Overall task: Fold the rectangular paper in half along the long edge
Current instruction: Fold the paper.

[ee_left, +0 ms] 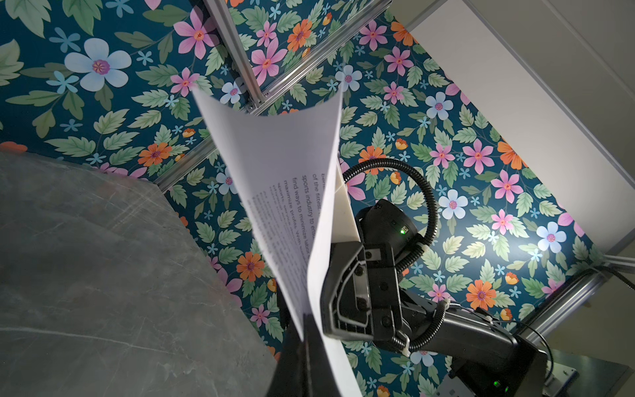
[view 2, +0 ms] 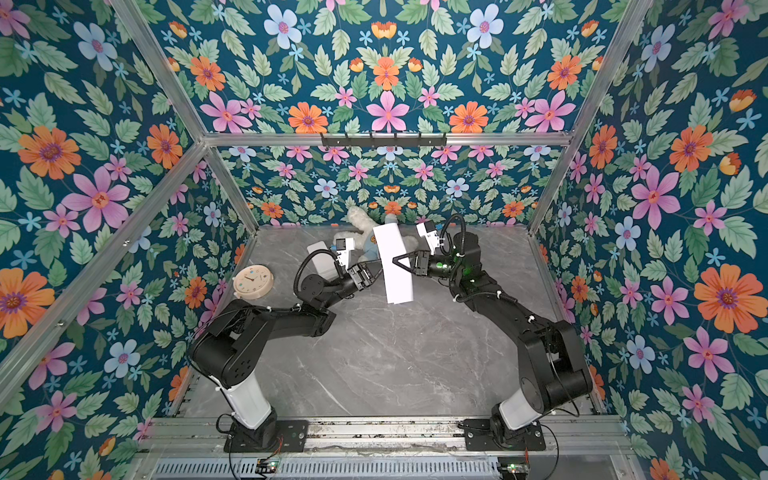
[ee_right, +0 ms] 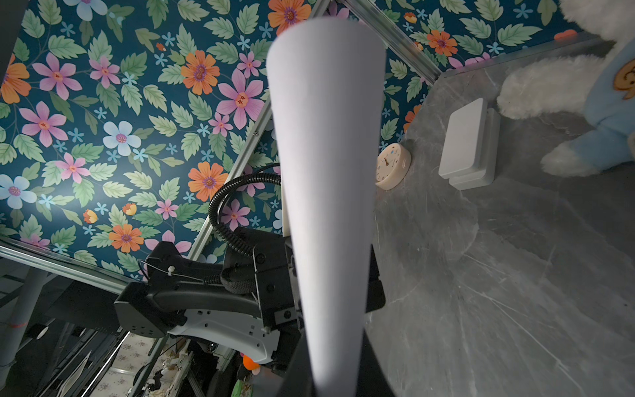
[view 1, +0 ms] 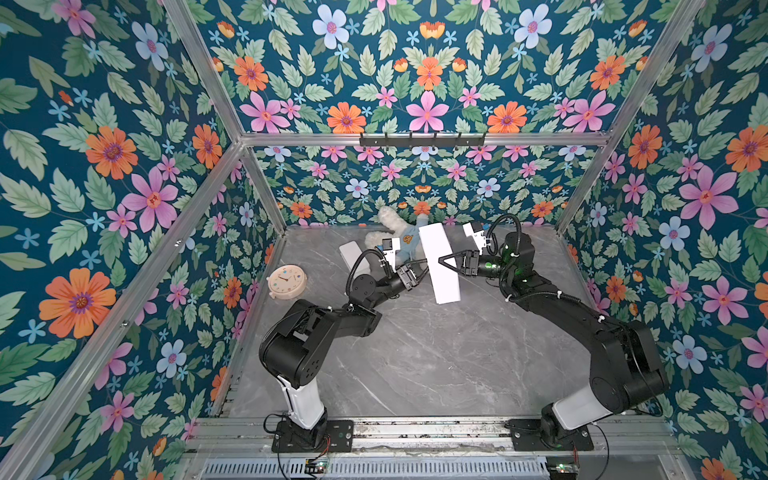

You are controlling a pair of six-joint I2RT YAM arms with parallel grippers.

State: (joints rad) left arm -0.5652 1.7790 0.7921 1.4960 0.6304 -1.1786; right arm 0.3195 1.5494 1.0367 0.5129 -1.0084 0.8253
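Both grippers grasp the rectangular paper, held aloft over the far half of the table, clear of the surface. Left gripper is clenched where two layers of the sheet appear to meet. Right gripper pinches the bowed side. The sheet forms a loose loop, print inward, uncreased.

Judged step: mid-fold, edges brought together. Next move calls for lowering the sheet flat and pressing the bend.

Bare marble lies open toward the bases. Plush toy and white box crowd just behind; clock is well apart.
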